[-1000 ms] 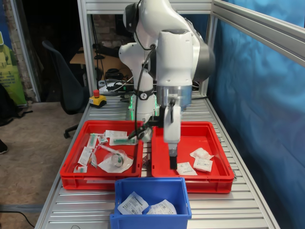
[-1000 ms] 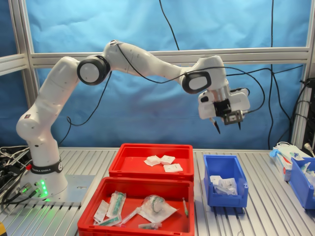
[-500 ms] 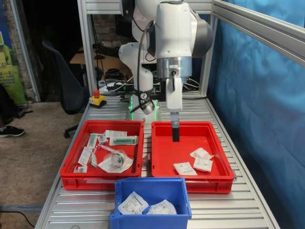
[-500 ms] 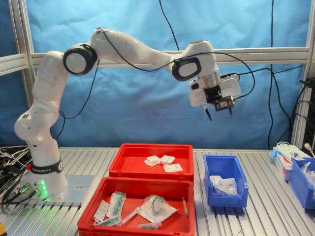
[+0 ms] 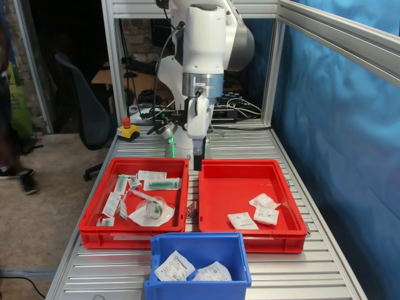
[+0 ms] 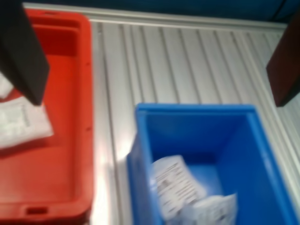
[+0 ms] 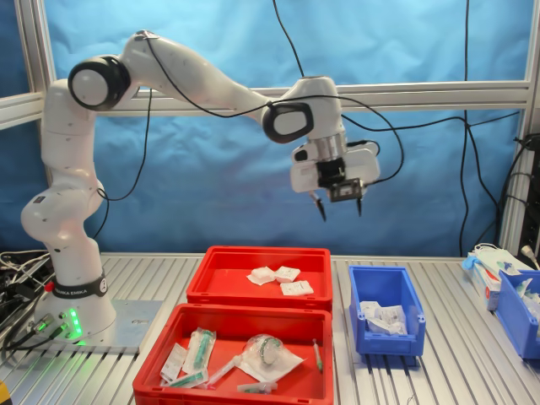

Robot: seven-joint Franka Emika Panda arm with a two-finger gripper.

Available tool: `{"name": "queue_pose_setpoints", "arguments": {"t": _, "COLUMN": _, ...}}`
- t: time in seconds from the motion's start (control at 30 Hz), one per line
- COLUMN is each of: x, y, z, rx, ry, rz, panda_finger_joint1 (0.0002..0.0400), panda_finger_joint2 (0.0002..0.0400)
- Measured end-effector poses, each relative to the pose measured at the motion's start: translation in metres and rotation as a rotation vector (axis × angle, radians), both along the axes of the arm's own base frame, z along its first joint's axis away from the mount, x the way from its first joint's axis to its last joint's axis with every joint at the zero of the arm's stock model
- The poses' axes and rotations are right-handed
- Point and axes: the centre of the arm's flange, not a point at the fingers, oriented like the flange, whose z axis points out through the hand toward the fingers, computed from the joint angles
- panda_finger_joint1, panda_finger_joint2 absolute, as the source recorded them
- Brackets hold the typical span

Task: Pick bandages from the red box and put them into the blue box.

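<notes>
Retreating from the blue box [image 7: 386, 295], the gripper [image 7: 338, 205] now hangs high above the table, roughly over the gap between the red box [image 7: 260, 291] and the blue box in the second exterior view. One second ago it was lower and further toward the second exterior view's right, above the blue box; half a second ago it was partway back. In the first exterior view the same travel carries the gripper [image 5: 197, 164] from low over the red box [image 5: 247, 234] to its far rim.

Finger state: the two fingers stand apart with clear space between them, and nothing is held. The wrist view confirms this, with one dark fingertip [image 6: 23, 51] at each side of the picture and only the boxes visible between.

Location of task items: three bandages [image 5: 258, 211] lie in the red box, clustered toward the first exterior view's right. Two packets [image 5: 192, 267] lie in the blue box [image 5: 199, 290]; the wrist view shows them on its floor [image 6: 187, 194].

Judgement: the retreat with nothing held suggests a delivery is complete and a withdrawal toward the robot's base is under way. Three bandages remain, so the task appears less than half done. The next step calls for drawing back further toward the robot's base.
</notes>
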Motion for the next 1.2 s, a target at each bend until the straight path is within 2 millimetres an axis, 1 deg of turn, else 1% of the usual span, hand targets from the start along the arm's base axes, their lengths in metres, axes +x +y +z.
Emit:
{"name": "queue_pose_setpoints", "arguments": {"t": 0.07, "x": -0.009, "y": -0.004, "z": -0.003, "rx": -0.004, "ry": 0.013, "rz": -0.005, "panda_finger_joint1": 0.0400, "panda_finger_joint2": 0.0400}}
{"name": "queue_pose_setpoints", "arguments": {"t": 0.17, "x": -0.032, "y": -0.015, "z": -0.009, "rx": -0.012, "ry": 0.041, "rz": -0.020, "panda_finger_joint1": 0.0400, "panda_finger_joint2": 0.0400}}
{"name": "queue_pose_setpoints", "arguments": {"t": 0.47, "x": -0.074, "y": -0.034, "z": -0.018, "rx": -0.025, "ry": 0.083, "rz": -0.051, "panda_finger_joint1": 0.0400, "panda_finger_joint2": 0.0400}}
{"name": "queue_pose_setpoints", "arguments": {"t": 0.5, "x": -0.083, "y": -0.037, "z": -0.020, "rx": -0.028, "ry": 0.091, "rz": -0.057, "panda_finger_joint1": 0.0400, "panda_finger_joint2": 0.0400}}
{"name": "queue_pose_setpoints", "arguments": {"t": 0.57, "x": -0.091, "y": -0.040, "z": -0.022, "rx": -0.030, "ry": 0.097, "rz": -0.063, "panda_finger_joint1": 0.0400, "panda_finger_joint2": 0.0400}}
{"name": "queue_pose_setpoints", "arguments": {"t": 0.6, "x": -0.102, "y": -0.042, "z": -0.023, "rx": -0.033, "ry": 0.104, "rz": -0.069, "panda_finger_joint1": 0.0400, "panda_finger_joint2": 0.0400}}
{"name": "queue_pose_setpoints", "arguments": {"t": 0.63, "x": -0.108, "y": -0.043, "z": -0.023, "rx": -0.035, "ry": 0.106, "rz": -0.071, "panda_finger_joint1": 0.0400, "panda_finger_joint2": 0.0400}}
{"name": "queue_pose_setpoints", "arguments": {"t": 0.73, "x": -0.119, "y": -0.044, "z": -0.022, "rx": -0.039, "ry": 0.108, "rz": -0.074, "panda_finger_joint1": 0.0400, "panda_finger_joint2": 0.0400}}
{"name": "queue_pose_setpoints", "arguments": {"t": 0.93, "x": -0.130, "y": -0.043, "z": -0.019, "rx": -0.043, "ry": 0.105, "rz": -0.073, "panda_finger_joint1": 0.0400, "panda_finger_joint2": 0.0400}}
{"name": "queue_pose_setpoints", "arguments": {"t": 1.2, "x": -0.136, "y": -0.042, "z": -0.018, "rx": -0.045, "ry": 0.105, "rz": -0.073, "panda_finger_joint1": 0.0400, "panda_finger_joint2": 0.0400}}
